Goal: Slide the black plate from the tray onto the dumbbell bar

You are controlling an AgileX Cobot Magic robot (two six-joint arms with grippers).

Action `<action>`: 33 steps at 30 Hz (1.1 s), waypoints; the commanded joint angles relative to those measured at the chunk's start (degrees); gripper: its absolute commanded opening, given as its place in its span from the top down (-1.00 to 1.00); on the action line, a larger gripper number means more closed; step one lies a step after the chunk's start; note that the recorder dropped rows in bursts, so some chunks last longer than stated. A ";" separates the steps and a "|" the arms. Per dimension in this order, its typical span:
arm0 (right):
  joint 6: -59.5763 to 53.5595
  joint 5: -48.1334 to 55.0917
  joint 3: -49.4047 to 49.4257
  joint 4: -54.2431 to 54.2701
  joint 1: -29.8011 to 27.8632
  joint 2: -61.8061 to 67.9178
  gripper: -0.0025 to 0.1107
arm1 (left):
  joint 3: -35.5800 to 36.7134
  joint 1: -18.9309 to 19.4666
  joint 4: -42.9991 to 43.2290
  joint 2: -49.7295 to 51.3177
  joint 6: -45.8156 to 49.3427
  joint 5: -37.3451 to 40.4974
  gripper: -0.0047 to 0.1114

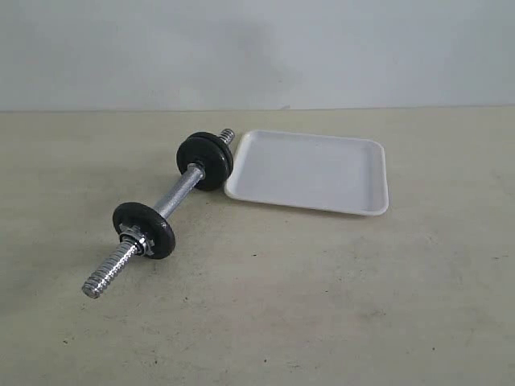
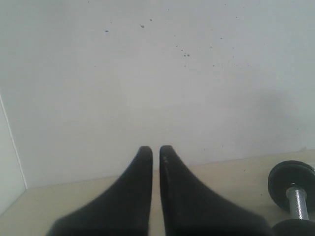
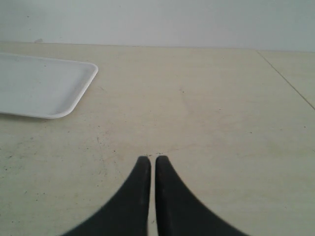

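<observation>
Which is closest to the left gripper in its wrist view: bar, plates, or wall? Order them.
1. Near plate, on the bar's closer end.
2. Bar, between the plates.
3. Far plate, on the bar's other end.
4. Wall, behind everything.

1. A pale beige desk (image 1: 322,305) fills the lower part of the exterior view, its surface mottled with faint grey scuffs and small dark flecks.
2. A plain off-white wall (image 1: 257,48) rises straight behind the desk's far edge.
3. Small dark specks (image 2: 186,54) are scattered over the wall in the left wrist view.
4. A thin straight seam (image 3: 285,78) crosses the desk top in the right wrist view.
5. One black disc (image 1: 143,229) stands on edge toward the desk's front left.
</observation>
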 commanded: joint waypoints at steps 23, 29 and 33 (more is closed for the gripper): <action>-0.13 -0.25 -0.06 -0.53 -0.02 -0.21 0.93 | 3.16 2.76 -7.44 -0.14 0.44 18.47 0.84; -0.13 -0.25 -0.06 -0.53 -0.02 -0.21 0.93 | 3.16 2.76 -7.44 -0.14 0.44 18.47 0.84; -0.13 -0.25 -0.06 -0.53 -0.02 -0.21 0.93 | 3.16 2.76 -7.43 -0.14 -1.38 18.47 0.84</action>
